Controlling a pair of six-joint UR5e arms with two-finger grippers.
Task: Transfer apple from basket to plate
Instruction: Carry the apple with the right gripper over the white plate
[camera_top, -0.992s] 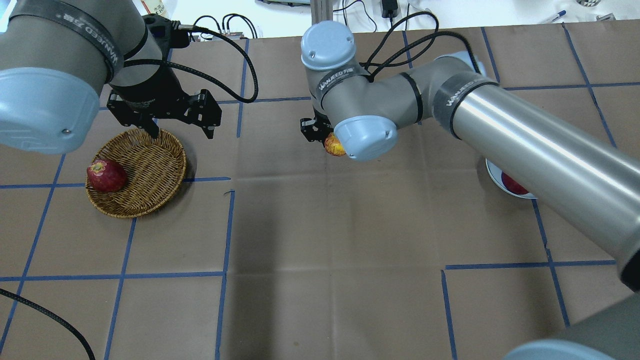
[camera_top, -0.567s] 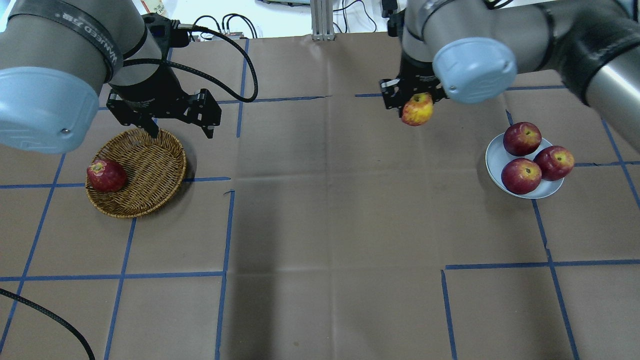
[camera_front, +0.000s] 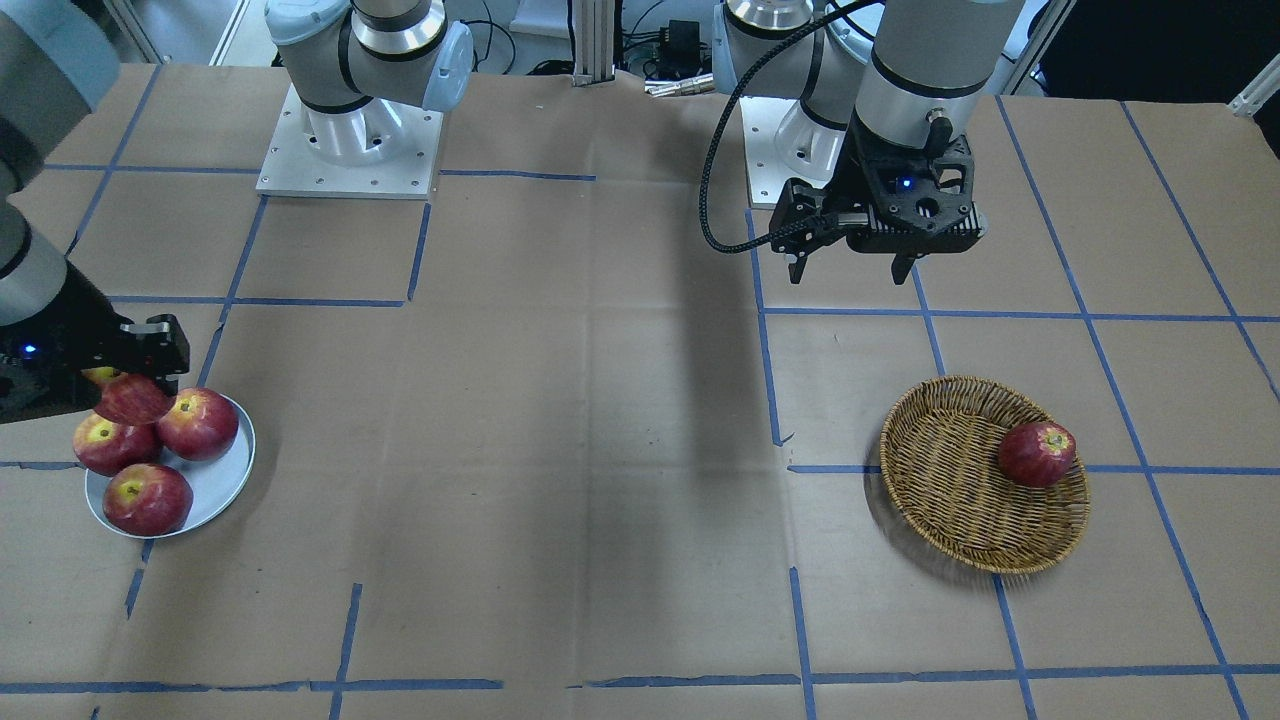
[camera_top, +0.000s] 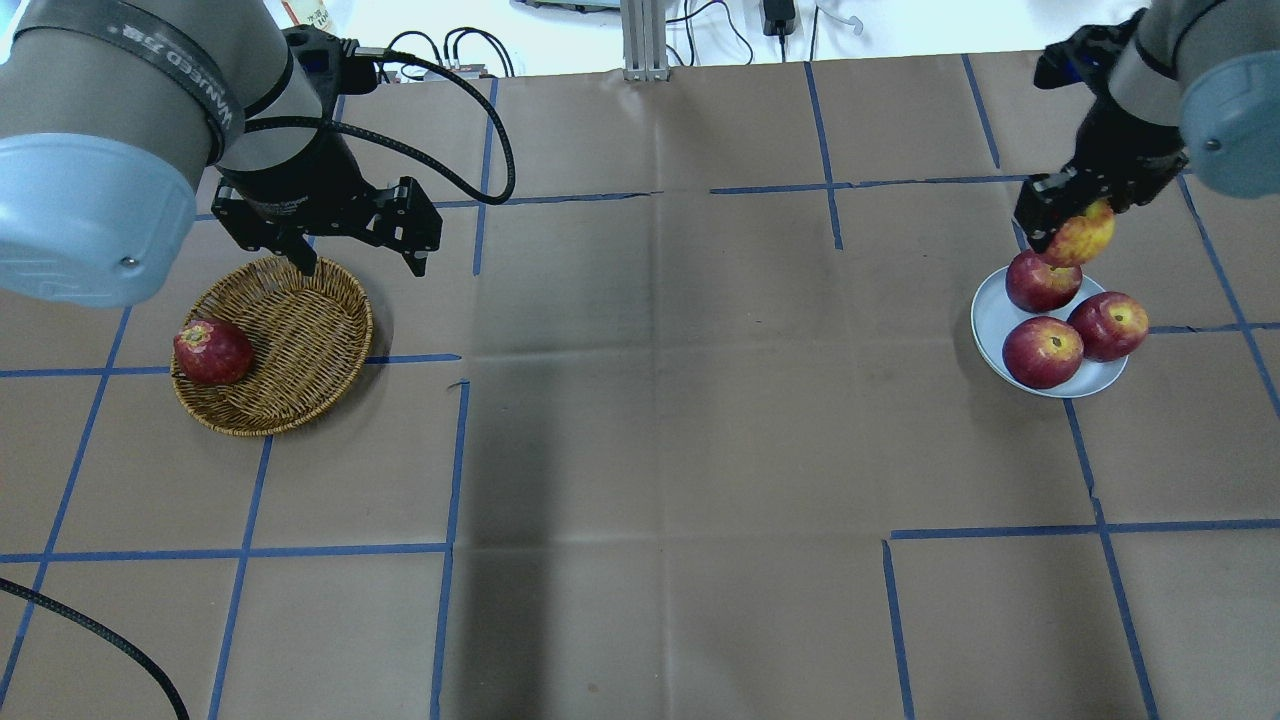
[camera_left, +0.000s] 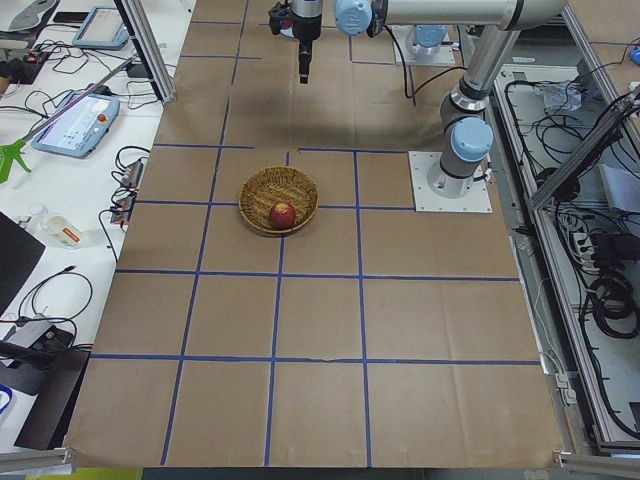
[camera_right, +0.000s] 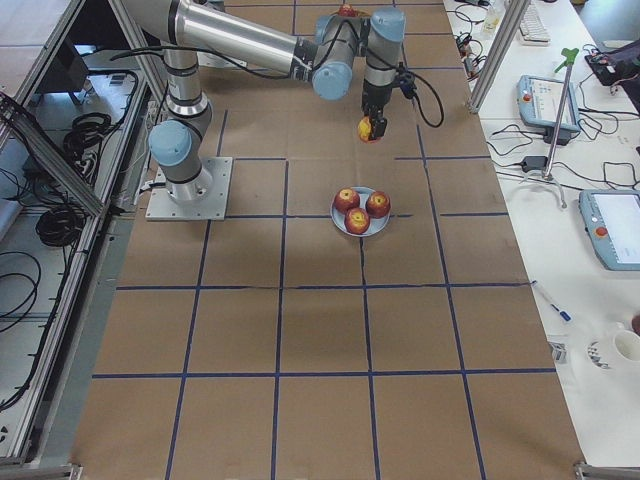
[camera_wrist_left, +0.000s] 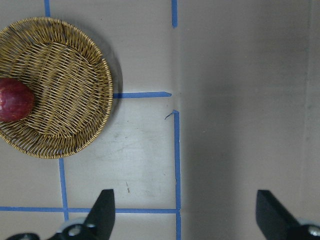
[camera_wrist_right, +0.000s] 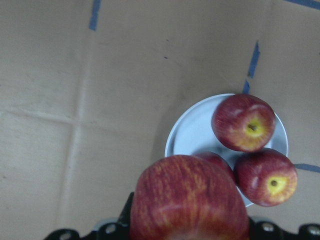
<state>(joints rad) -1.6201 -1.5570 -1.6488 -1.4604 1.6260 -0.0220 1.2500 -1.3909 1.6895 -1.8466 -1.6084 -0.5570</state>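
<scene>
Apple, small, streaky pink-red with a yellow blush, sits clamped in the jaws of the right gripper in the front-facing view. It is held up off the round pale blue-grey plate, close by its rim. Three glossy dark red apples with yellow tops crowd the plate. Across the brown paper worktop, the round tan wicker basket holds one deep red apple against the wall farthest from the plate. The left gripper hangs beside the basket, jaws wide and holding nothing.

From overhead, the apple overlaps the rearmost dark apple. The plate's only bare patch faces the worktop's middle. Between basket and plate lies a broad stretch of worktop crossed by blue tape lines.

The left-end view shows the basket well inside the worktop's edges.

From the right end, the apple hangs high above the worktop, with the plate lower in the picture.

The left wrist camera shows the basket at upper left, with bare paper between the spread jaws.

The right wrist camera shows the apple filling the jaws. The plate lies beyond it, with a bare crescent at its upper left.
</scene>
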